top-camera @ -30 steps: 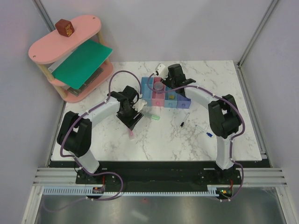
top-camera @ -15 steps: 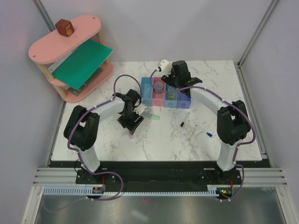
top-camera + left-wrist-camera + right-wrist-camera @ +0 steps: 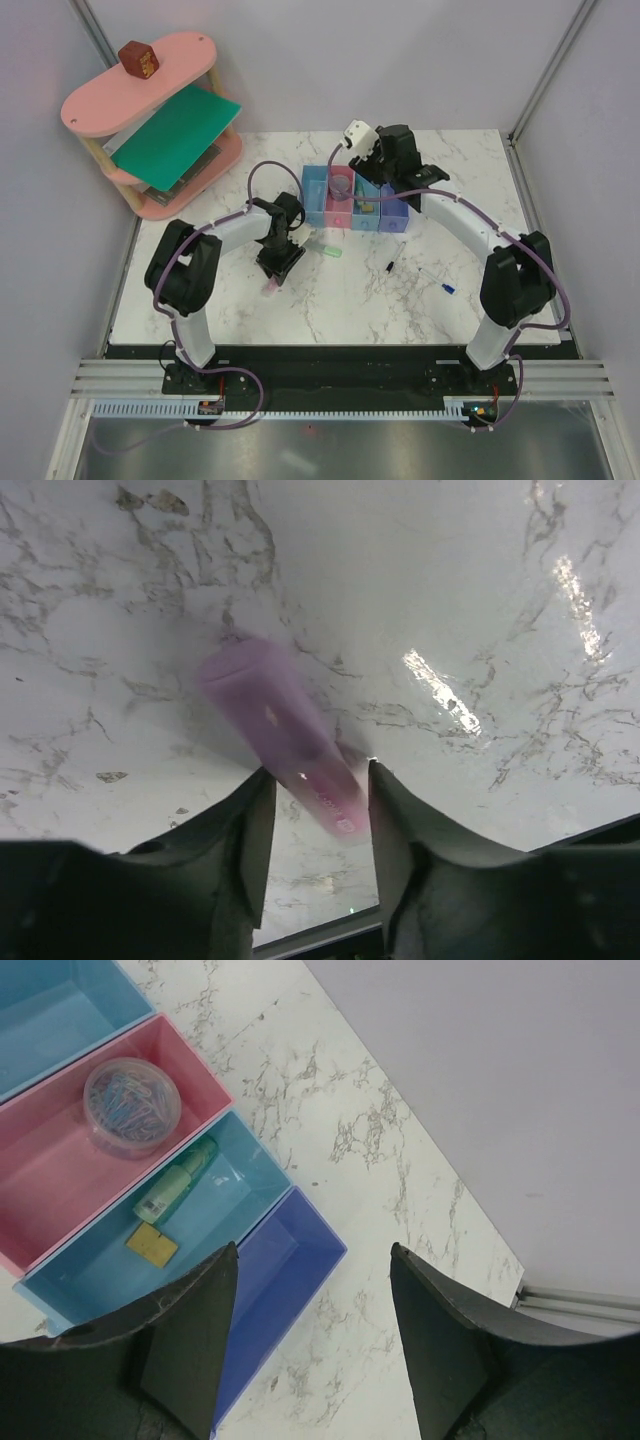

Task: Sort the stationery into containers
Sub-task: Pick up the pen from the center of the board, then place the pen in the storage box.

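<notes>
One stick [image 3: 285, 730] newly within left hand [image 3: 320, 773]

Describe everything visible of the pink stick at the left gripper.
The pink stick is short and pale pink-lilac, apparently smooth plastic, with a rounded far end and small white print near its near end. It lies flat and slanted on the marble table, its near end between the fingers of the left gripper. The image is blurred, so it is unclear whether the pads press it. Nothing else touches it.

Pink stick [image 3: 285, 735], grey-veined white marble table [image 3: 450, 580]
</notes>
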`<action>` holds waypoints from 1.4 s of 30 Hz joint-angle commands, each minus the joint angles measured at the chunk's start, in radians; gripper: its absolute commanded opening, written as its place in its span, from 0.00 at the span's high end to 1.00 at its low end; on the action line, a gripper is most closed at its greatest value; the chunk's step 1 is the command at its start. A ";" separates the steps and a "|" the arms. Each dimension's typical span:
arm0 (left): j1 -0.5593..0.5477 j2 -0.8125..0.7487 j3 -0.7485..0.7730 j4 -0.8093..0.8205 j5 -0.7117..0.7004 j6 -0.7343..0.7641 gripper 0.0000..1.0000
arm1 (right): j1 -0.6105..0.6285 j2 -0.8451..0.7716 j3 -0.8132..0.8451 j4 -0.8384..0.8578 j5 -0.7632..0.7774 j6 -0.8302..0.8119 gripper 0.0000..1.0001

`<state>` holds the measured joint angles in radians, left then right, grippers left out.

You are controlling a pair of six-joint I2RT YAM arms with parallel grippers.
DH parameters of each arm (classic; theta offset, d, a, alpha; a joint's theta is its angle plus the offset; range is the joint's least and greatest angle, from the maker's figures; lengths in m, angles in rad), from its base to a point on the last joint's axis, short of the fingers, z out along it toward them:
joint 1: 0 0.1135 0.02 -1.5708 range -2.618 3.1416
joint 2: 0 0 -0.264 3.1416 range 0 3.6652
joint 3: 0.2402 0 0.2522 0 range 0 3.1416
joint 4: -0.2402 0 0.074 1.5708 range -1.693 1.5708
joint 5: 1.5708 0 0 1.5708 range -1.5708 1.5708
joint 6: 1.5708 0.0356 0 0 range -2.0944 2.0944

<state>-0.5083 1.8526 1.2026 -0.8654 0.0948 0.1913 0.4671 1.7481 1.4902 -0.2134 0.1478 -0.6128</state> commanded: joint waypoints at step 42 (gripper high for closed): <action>0.143 0.250 0.805 0.100 0.154 -0.010 0.98 | 0.177 -0.084 -0.326 -0.261 -0.490 -0.038 0.28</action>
<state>-0.3500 2.0312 1.9049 -0.7753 0.1825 0.2138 0.5980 1.6043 1.1175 -0.5564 -0.3328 -0.6647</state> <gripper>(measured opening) 0.231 0.721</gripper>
